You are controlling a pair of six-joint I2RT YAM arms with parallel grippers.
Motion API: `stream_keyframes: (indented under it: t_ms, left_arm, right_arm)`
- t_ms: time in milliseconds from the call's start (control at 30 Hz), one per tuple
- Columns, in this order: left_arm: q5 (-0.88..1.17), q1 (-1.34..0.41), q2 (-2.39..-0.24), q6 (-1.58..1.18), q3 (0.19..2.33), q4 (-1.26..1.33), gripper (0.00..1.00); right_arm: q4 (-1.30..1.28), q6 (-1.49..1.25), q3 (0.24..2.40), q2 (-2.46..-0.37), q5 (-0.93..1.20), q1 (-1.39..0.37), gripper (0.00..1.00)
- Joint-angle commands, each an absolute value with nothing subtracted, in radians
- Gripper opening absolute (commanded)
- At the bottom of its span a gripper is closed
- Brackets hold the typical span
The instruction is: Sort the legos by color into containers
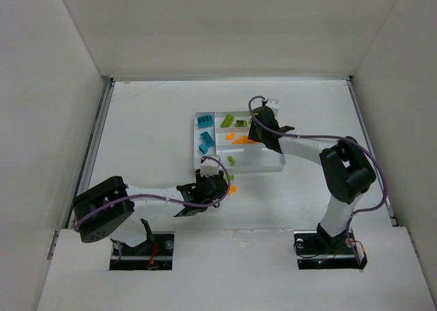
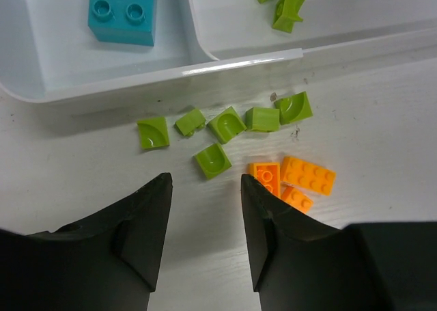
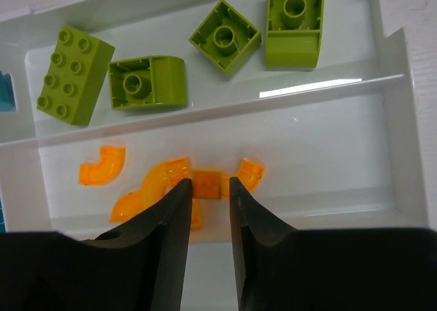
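Overhead: left jaws sit low over the bench (image 1: pixel 147 130), just outside the near wall of the tray (image 1: pixel 266 162) and above a loose pile (image 1: pixel 232 187). Right jaws reach into the tray over the orange section (image 1: pixel 240 139). Teal bricks (image 1: pixel 205 134) lie in the crosswise section and green bricks (image 1: pixel 235 122) in the far one. Sorting looks well along, with only the small pile still out.

Left wrist: jaws are wide apart, hold nothing and hover off the bench. Six loose green pieces (image 2: pixel 227 124) lie in a rough row beside the tray wall (image 2: pixel 246 61). Three orange bricks (image 2: pixel 308 175) touch each other just right of them, the nearest close to the right finger (image 2: pixel 263 219). Inside the tray are one teal brick and two small green bits (image 2: pixel 288 10) in the near long section. Step in hand, I judge, is picking from the pile. The next move calls for dropping onto one piece, likely the nearest green one (image 2: pixel 213 159), without catching a neighbour, then carrying it to a green section.

Right wrist: jaws are nearly together, flanking a small orange block (image 3: pixel 208 184) on the floor of the orange section among curved orange pieces (image 3: pixel 102 166). Cannot tell whether it is pinched or free. Four green bricks fill the section beyond. Probably a drop-off, so next would be opening wide and lifting clear.
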State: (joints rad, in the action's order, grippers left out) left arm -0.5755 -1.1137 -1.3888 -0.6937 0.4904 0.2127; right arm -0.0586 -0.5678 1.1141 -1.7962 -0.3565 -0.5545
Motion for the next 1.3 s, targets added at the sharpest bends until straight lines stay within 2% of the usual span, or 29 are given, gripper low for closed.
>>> stream_keyframes:
  t_ms: [0,133,233,400,600,833,967,1267]
  left_arm:
    - [-0.575,-1.107,-1.411,-0.703,0.497,0.253,0.41]
    - [-0.580,-1.102,-1.437,-0.703,0.506,0.265,0.40]
    - [-0.580,-1.096,-1.465,-0.698,0.514,0.281,0.39]
    - [-0.580,-1.101,-1.493,-0.692,0.528,0.279,0.27]
    - [-0.587,-1.105,-1.453,-0.690,0.522,0.242,0.20]
    - [-0.607,-1.102,-1.272,-0.684,0.540,0.134,0.19]
    - [-0.597,-1.087,-1.236,-0.649,0.601,0.120,0.19]
    - [-0.520,-0.967,-1.428,-0.537,0.773,0.198,0.20]
  right_arm:
    - [0.006,-0.552,1.157,-1.786,-0.359,-0.548,0.43]
    - [0.017,-0.546,1.112,-1.734,-0.364,-0.555,0.58]
    - [0.028,-0.545,1.060,-1.671,-0.367,-0.568,0.60]
    - [0.040,-0.557,0.922,-1.553,-0.371,-0.639,0.56]
    - [0.046,-0.618,0.741,-1.416,-0.370,-0.746,0.53]
    - [0.025,-0.675,0.603,-1.273,-0.370,-0.926,0.35]
    - [0.017,-0.722,0.552,-1.238,-0.377,-0.950,0.30]
    - [0.018,-0.756,0.535,-1.224,-0.377,-1.024,0.31]
